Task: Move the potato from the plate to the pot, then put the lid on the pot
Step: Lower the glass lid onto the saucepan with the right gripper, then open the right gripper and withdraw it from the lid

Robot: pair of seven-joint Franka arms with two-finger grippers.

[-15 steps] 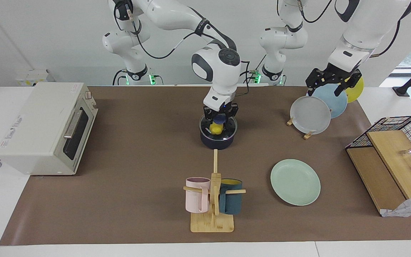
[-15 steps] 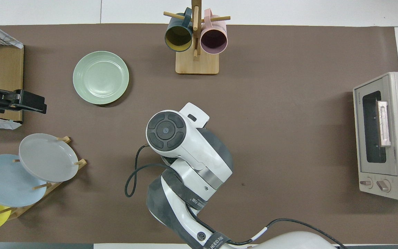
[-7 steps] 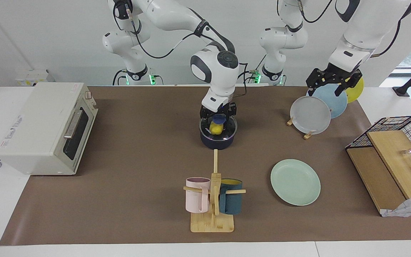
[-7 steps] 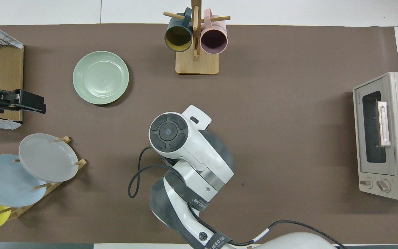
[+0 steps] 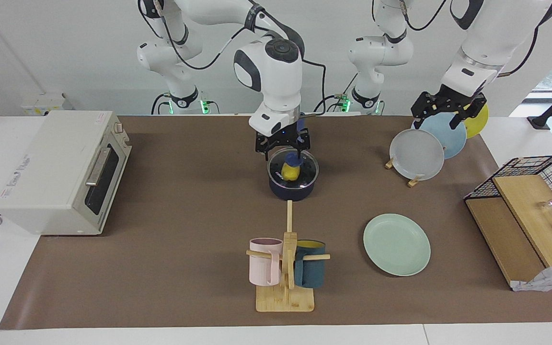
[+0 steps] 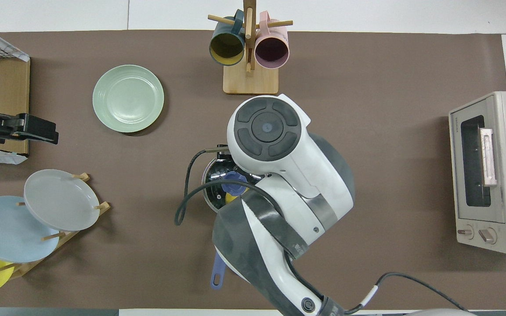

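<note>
Potato (image 5: 289, 171) inside the pot (image 5: 291, 189) at mid-table, under the seated glass lid (image 5: 293, 167). Right claw (image 5: 282, 149) hovers open just above the lid's knob. Mint plate (image 5: 396, 244) lies bare toward the left arm's end. Left claw (image 5: 441, 116), open, waits near the plate rack (image 5: 417, 155).

No legible text anywhere.

Bright, even indoor light falls from above. Soft, short shadows lie beside the plate (image 5: 396, 244) and the toaster oven (image 5: 60, 170). Both views are sharp, with little glare.
</note>
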